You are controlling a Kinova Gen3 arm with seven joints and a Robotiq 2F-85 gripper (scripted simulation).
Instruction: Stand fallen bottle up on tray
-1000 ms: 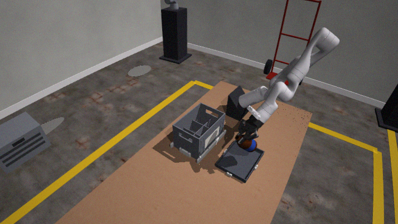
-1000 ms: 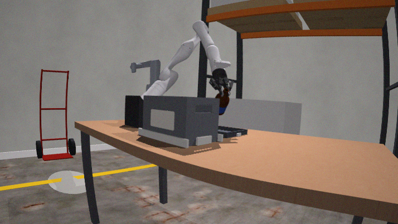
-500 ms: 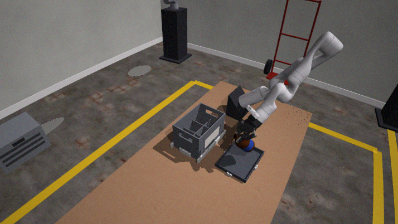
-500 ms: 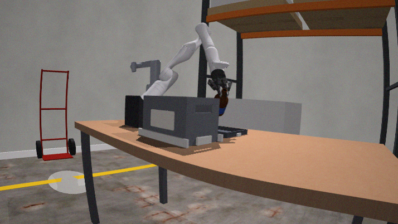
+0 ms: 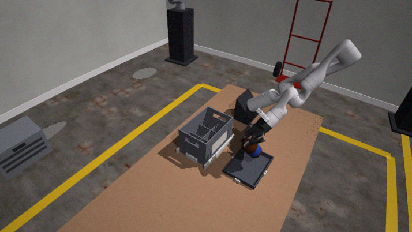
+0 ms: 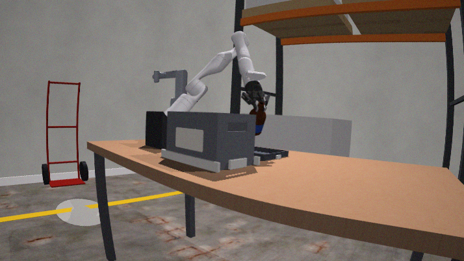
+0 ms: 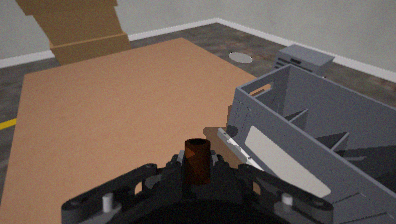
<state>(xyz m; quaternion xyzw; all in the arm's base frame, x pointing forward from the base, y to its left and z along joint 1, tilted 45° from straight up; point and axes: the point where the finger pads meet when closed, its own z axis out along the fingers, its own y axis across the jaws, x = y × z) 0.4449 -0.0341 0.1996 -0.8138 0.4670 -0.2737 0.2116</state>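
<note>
Wide table (image 5: 179,199) carrying a loose crate (image 5: 190,135) with a loose tray (image 5: 261,176) just beside it. Above the tray's far end, arm (image 5: 306,82) reaching down. Gripper (image 6: 256,101) pinched on the neck of the bottle (image 6: 260,118), fingers clamped either side of the brown neck (image 7: 197,160) in the wrist view. Bottle hanging clear of the tray, close to upright, mouth up and blue-banded base lowest, near the crate's long side wall.

Judged step: lowering to stand the bottle on the tray. Best done by keeping the neck plumb and descending slowly, straight down, well inside the tray rim (image 6: 271,152) and away from the crate, since both can slide if nudged. Base to land flat rather than on an edge. Release only once the weight sits on the tray; then a vertical retreat, to avoid tipping it again.
</note>
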